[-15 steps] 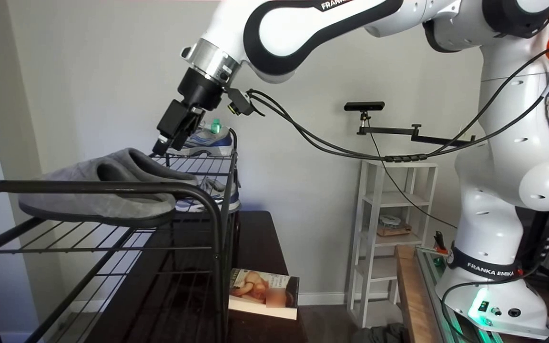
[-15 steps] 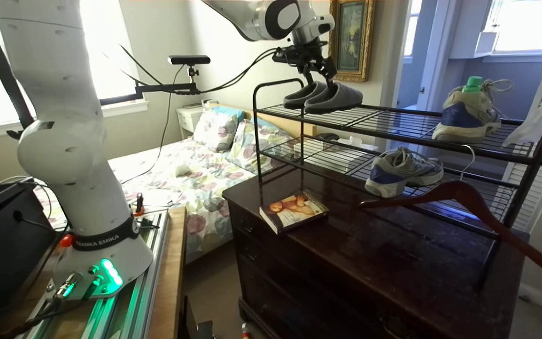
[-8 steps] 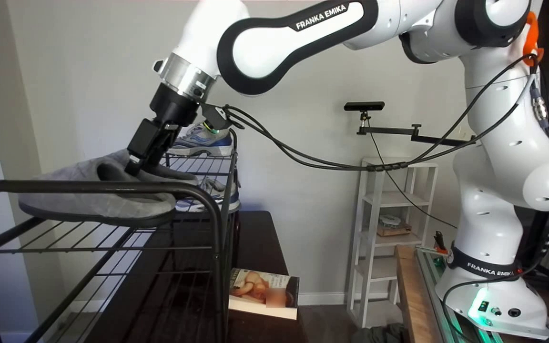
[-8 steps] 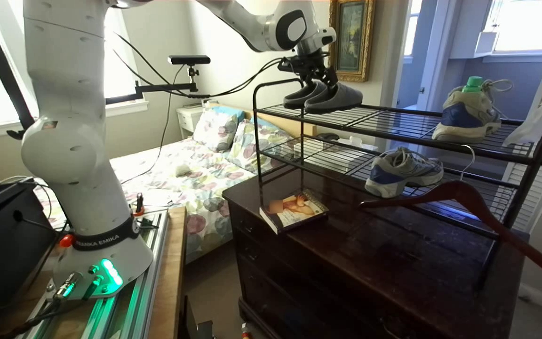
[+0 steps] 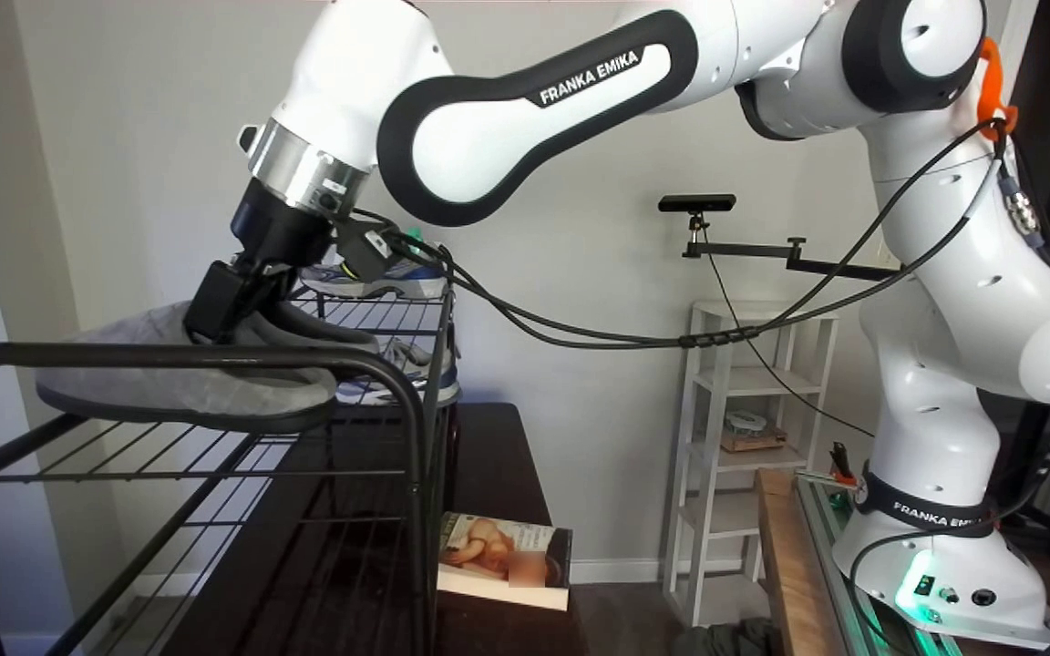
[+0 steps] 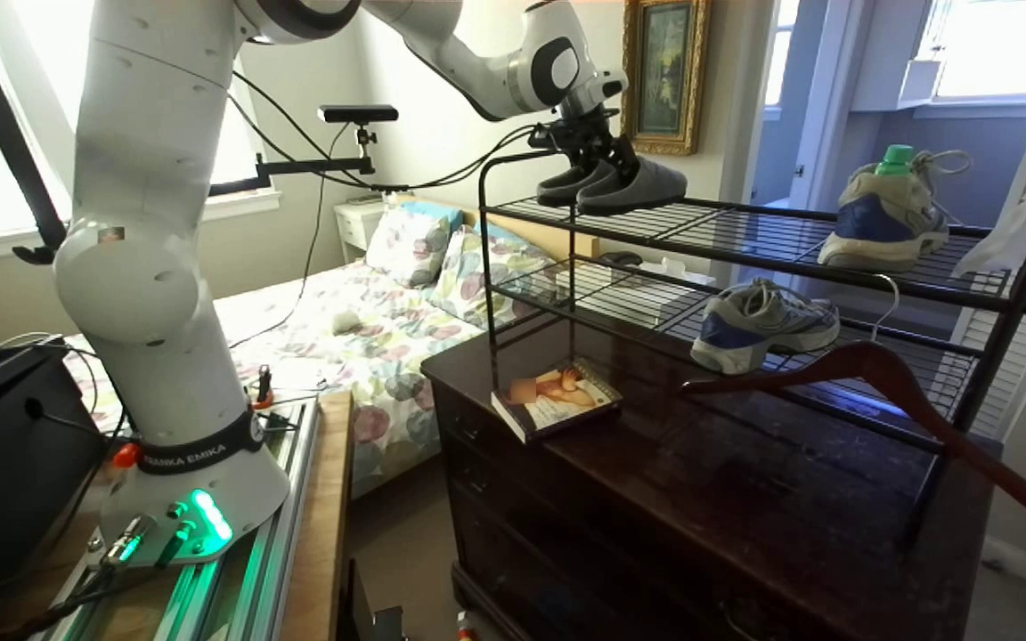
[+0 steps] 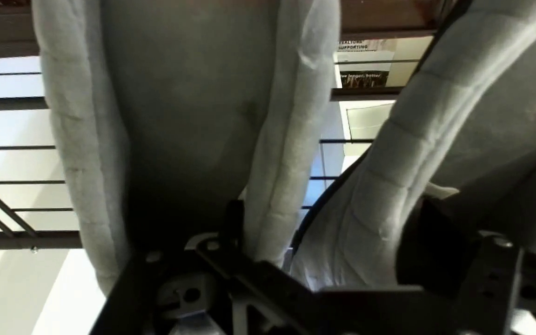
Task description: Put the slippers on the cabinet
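Observation:
The grey slippers (image 5: 179, 392) sit side by side on the top shelf of the black wire rack, as both exterior views show (image 6: 655, 185). The rack stands on the dark brown cabinet (image 6: 745, 463). My gripper (image 6: 604, 160) is open and lowered into the slippers. In the wrist view the gripper (image 7: 335, 223) has one finger inside each slipper opening. The two inner side walls of the slippers (image 7: 286, 139) stand between the fingers, with a narrow gap between the walls. The fingertips are dark and partly hidden inside the slippers.
The rack's end rail (image 5: 160, 356) rises beside the slippers. A sneaker with a green-capped thing (image 6: 883, 223) is at the top shelf's far end, another sneaker (image 6: 762, 325) on the lower shelf. A book (image 6: 557, 401) and a wooden hanger (image 6: 878, 361) are at the cabinet.
The gripper has moved forward and down from above the slippers, so its fingers now reach into the openings. The slippers have not visibly moved.

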